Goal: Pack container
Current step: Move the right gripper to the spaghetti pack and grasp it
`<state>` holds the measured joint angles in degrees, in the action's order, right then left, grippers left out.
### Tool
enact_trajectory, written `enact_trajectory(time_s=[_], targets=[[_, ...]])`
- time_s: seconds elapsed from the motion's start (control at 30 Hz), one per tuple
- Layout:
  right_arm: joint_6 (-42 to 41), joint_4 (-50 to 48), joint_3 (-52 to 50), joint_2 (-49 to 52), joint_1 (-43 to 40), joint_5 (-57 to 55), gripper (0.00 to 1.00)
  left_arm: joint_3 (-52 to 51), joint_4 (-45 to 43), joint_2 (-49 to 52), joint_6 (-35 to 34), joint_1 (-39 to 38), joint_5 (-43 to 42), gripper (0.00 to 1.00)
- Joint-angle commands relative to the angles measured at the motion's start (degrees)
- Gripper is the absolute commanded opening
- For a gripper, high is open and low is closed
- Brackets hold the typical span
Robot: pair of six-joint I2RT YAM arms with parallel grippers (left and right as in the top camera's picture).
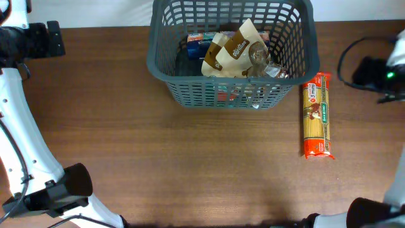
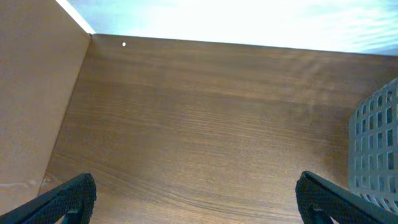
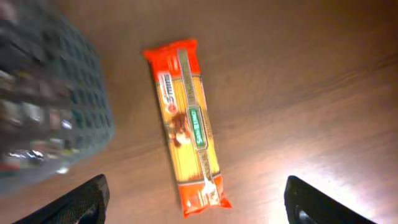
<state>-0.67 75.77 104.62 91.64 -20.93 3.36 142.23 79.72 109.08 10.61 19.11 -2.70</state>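
The container (image 1: 164, 73) is a dark grey lattice basket at the back middle of the table. It holds a brown and cream bag (image 1: 231, 50), a blue packet (image 1: 201, 42) and clear wrapped items. A long orange and yellow spaghetti packet (image 1: 316, 115) lies flat on the table just right of it, also in the right wrist view (image 3: 189, 124). My right gripper (image 3: 196, 202) is open and empty above the table by the packet. My left gripper (image 2: 196, 199) is open and empty over bare table, with the container's side (image 2: 373, 149) at its right.
The wooden table (image 1: 190, 164) stretches in front of the container. A black cable (image 1: 345, 57) loops at the right edge. Arm bases stand at the front left (image 1: 63, 190) and front right (image 1: 373, 212) corners.
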Motion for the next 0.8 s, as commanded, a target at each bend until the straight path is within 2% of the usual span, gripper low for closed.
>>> enact_trajectory(time_s=[0.0,0.1,0.43,0.77], targets=[[3.61,-2.43,-8.11,-0.55,-0.39,0.61,0.91,-0.02,-0.09,0.2,-0.72,0.33,0.17,0.99],[4.52,-6.03,-15.08,-0.26,-1.68,0.57,1.0,-0.02,-0.09,0.2,-0.72,0.33,0.17,0.99],[11.17,-16.13,-29.24,4.31,-2.64,5.35,0.99,-0.02,-0.09,0.2,-0.74,0.33,0.17,0.99],[11.98,-22.32,-32.41,12.66,-1.46,5.81,1.0,-0.02,-0.09,0.2,-0.72,0.33,0.17,0.99]])
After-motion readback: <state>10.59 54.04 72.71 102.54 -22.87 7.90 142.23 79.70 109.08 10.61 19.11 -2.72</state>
